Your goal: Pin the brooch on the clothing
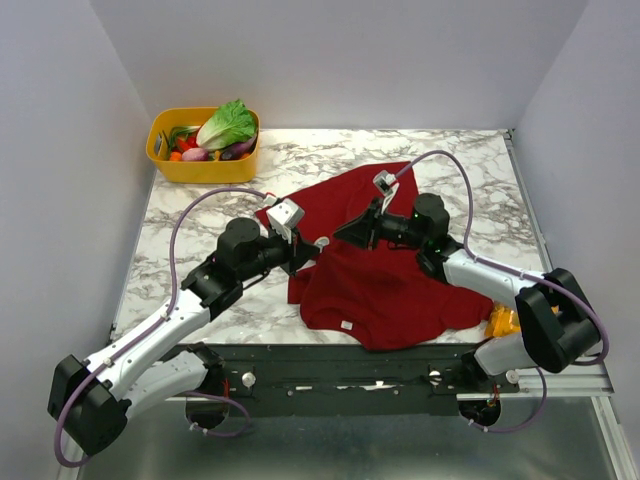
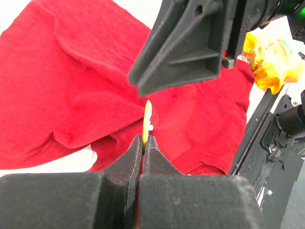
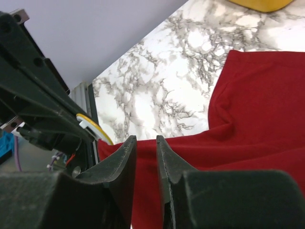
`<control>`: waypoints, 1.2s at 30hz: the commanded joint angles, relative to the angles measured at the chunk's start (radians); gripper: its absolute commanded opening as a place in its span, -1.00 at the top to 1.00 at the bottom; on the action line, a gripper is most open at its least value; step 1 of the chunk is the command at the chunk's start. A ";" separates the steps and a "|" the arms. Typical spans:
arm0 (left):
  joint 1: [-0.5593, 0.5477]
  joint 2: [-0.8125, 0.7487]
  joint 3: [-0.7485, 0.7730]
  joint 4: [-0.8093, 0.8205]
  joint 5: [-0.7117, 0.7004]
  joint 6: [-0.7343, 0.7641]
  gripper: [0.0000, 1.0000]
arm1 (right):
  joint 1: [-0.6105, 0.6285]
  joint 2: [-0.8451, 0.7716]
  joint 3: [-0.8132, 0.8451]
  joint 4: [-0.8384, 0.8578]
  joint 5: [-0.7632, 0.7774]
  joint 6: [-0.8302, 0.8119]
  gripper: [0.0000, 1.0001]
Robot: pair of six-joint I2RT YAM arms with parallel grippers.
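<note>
While the left gripper (image 2: pixel 144 139) pinches the brooch (image 2: pixel 147 117) edge-on between fully closed fingers, holding it together with a raised part of the shirt (image 2: pixel 71 86), the right gripper (image 3: pixel 145 139) hangs close beside it with its fingers a narrow gap apart and nothing that I can see between them. The small yellow disc stands upright, its lower rim clamped and its upper part free, with a pale backing on one face; whether its pin is open I cannot tell. By my reading the work is at the fastening step: the brooch is in hand and already joined to the cloth, which hangs from it. The next move probably calls for the right gripper to open and stay clear of the cloth, so that the left can let go. That needs slow, careful movement, since the two sets of fingers are very close together. The shirt lies rumpled across the middle of the marble table (image 1: pixel 330 150), its lower border reaching close to the near edge. Bare marble shows to the left and at the far side, so either arm has room to draw back that way. A yellow basket (image 1: pixel 200 170) sits in the far left corner, well apart, and an orange snack bag (image 2: pixel 269 59) lies at the near right just beside the shirt, the one thing a sweeping right elbow might catch.
</note>
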 commanded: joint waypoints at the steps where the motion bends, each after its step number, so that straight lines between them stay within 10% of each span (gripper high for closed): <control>1: 0.000 -0.024 -0.003 0.005 -0.011 -0.010 1.00 | -0.006 -0.013 -0.006 0.030 0.038 -0.015 0.37; 26: 0.000 0.020 0.063 -0.108 -0.105 0.003 1.00 | -0.006 -0.068 -0.034 0.044 -0.053 -0.130 -0.97; 36: -0.016 0.115 0.164 -0.306 -0.456 -0.046 1.00 | -0.007 -0.110 -0.002 -0.117 0.160 -0.155 -1.00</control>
